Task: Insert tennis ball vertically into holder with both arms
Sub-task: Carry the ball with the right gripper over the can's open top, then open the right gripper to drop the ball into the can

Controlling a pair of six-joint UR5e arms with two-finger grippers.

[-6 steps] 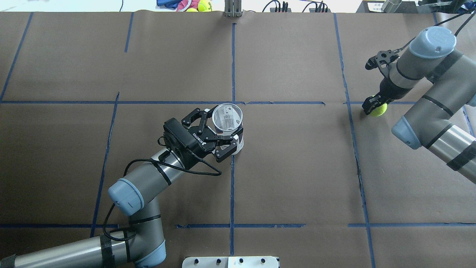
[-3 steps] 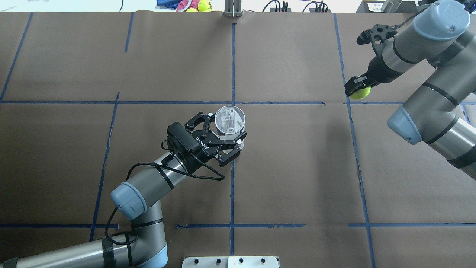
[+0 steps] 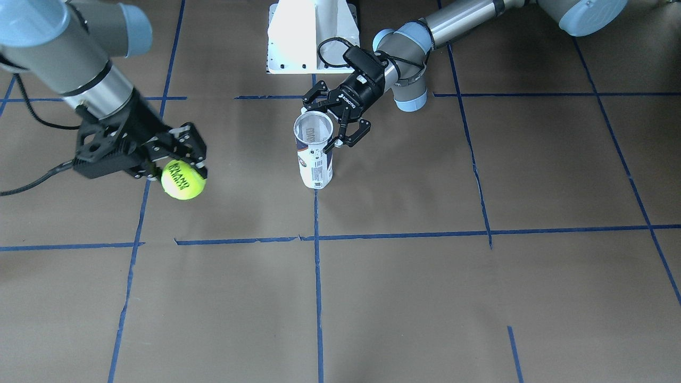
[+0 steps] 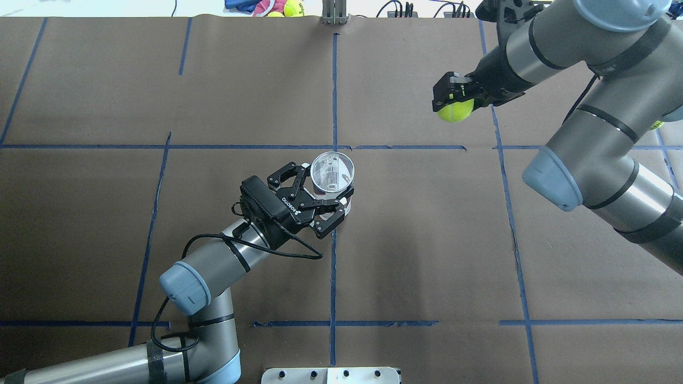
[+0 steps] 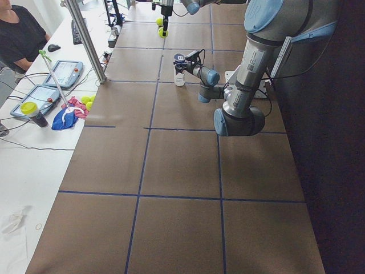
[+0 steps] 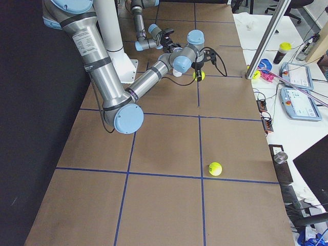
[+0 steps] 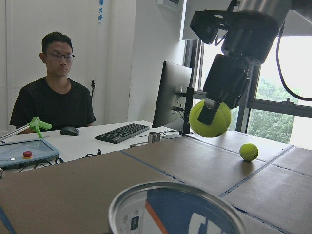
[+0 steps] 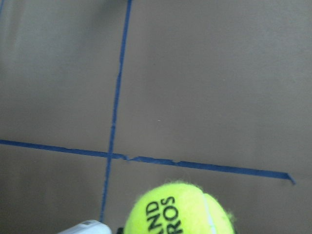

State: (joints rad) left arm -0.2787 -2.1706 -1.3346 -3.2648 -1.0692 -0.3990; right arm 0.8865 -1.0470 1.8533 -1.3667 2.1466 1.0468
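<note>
Tennis ball (image 3: 183, 181), well to the left of the holder (image 3: 315, 154) in the front-facing view: clamped between the fingers of the right gripper (image 3: 178, 162), lettering outward, raised clear of the table (image 3: 425, 292). Hangs mostly below the fingertips, so probably a shallow hold. Risks slipping free on the way across to the holder, above all under a quick swing or a sudden stop.

Holder, centre: upright on the table, mouth open upward, no ball visible inside. Looks close to the ball's width at the mouth, so leaves little margin. Risks the ball catching on the rim and bouncing away if lowered off-centre. Risks tipping or skidding if pressed against one wall rather than straight down.

Left gripper (image 3: 329, 121), just right of the holder: clenched on the upper wall a little under the rim, one finger on each opposite side. Braces the holder for the insertion, yet crowds the space beside the mouth. Risks a knock between the two grippers during the descent. Clear plastic, likely slick and springy: may twist in the grasp under a side load, or squash out of round under a hard squeeze, narrowing the opening against the ball.
</note>
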